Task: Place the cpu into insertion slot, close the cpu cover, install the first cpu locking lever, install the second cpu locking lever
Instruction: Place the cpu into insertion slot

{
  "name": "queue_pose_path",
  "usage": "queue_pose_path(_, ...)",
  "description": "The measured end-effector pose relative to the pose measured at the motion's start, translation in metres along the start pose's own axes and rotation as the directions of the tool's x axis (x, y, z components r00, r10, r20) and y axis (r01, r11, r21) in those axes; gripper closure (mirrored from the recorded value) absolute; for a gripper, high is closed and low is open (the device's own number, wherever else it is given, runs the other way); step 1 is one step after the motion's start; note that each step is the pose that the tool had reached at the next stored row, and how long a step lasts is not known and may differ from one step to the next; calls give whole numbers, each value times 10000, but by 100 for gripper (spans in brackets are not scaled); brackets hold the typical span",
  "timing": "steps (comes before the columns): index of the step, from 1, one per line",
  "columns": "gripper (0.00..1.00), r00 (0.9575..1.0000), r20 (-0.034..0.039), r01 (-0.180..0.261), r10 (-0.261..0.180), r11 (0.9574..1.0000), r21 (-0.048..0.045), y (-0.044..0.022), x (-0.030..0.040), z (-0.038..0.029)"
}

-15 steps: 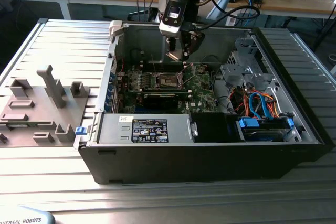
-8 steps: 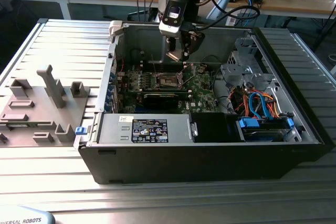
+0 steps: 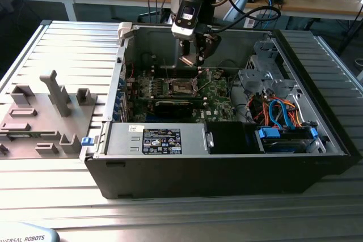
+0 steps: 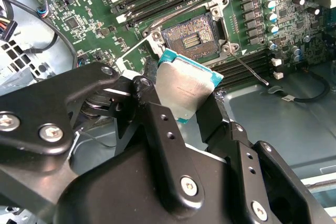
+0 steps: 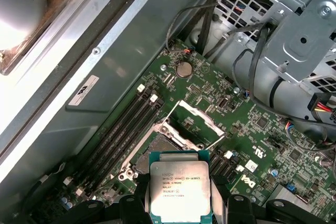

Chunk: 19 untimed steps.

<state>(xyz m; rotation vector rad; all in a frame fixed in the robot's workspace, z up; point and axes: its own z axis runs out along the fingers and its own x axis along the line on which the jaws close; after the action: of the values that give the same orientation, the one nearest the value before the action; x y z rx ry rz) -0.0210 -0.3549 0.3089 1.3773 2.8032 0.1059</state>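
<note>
**CPU held above open socket, not seated**

Exterior view: An open black metal computer case (image 3: pixel 227 168) lies on the ribbed grey metal worktop (image 3: pixel 68 43). The arm's black gripper (image 3: pixel 195 55) hangs inside the case, above the green circuit board (image 3: pixel 218 99). It is near the small square black insertion slot (image 3: pixel 182 87) with its thin silvery border, but apart from it.

Second wrist view: The black fingers (image 4: pixel 157 124) are narrowed onto the small flat square cpu (image 4: pixel 185 87), which has a silvery-grey metal top and a teal rim. They pinch two opposite edges. The chip is tilted and sits near the insertion slot (image 4: pixel 190 36) without touching it. A thin silvery wire locking lever (image 4: pixel 249 67) stands swung away from the slot.

First wrist view: The cpu (image 5: pixel 180 190) is clamped at both sides. Beyond it the thin square silvery cpu cover (image 5: pixel 195 121) stands raised, leaving the slot uncovered.

Handling, by judgement: the chip is light, stiff and thin. Its smooth top is likely slippery, and its underside contacts and the slot's pins are fragile. A grip on opposite edges is the proper hold, with both faces left untouched. It will not tolerate pressing or sliding.
</note>
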Motion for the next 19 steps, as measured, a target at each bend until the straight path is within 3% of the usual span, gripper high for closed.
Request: queue_pose_path(19,46,9999,9,-129,129,9999,-2,0,0,4)
